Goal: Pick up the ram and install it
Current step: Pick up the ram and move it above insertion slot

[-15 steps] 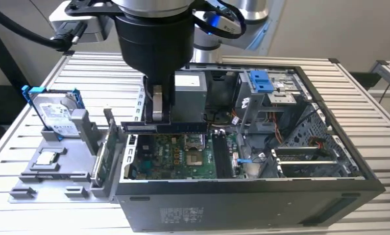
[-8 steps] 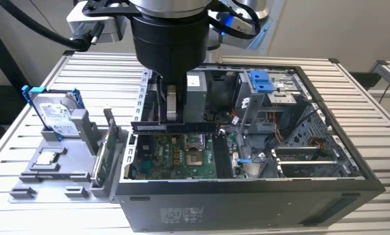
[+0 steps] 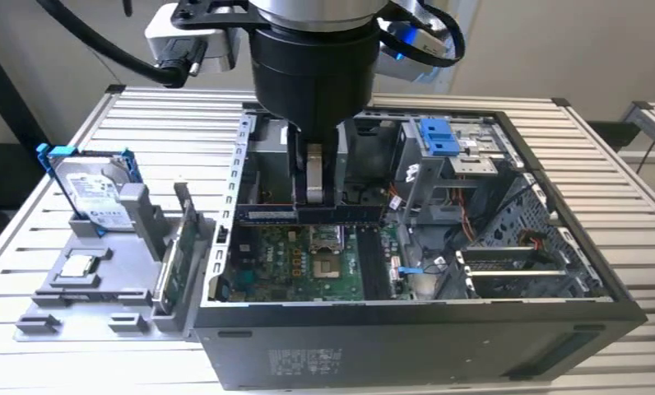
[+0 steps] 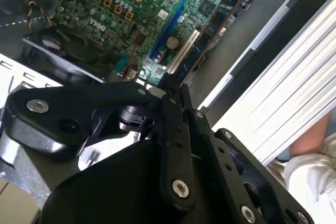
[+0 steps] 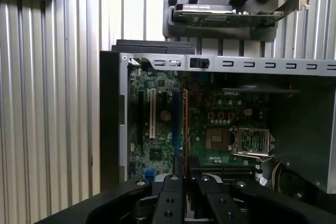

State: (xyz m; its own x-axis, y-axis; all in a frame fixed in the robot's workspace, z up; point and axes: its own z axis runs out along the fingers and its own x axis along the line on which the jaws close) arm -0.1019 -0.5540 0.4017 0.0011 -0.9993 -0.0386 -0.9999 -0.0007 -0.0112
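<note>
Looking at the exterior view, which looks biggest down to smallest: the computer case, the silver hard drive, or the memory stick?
1. computer case, by far.
2. hard drive, covering more area than the stick.
3. ram, held by the gripper: longer than the drive but far slimmer, so those two are close.

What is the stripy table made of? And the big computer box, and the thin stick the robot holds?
The table looks like bare metal, probably aluminium: silvery, ribbed, dull shine. The computer box seems thin sheet metal, dark grey outside, with punched holes. The stick in the gripper looks like stiff dark green circuit board, perhaps glassy plastic, carrying black chips.
</note>
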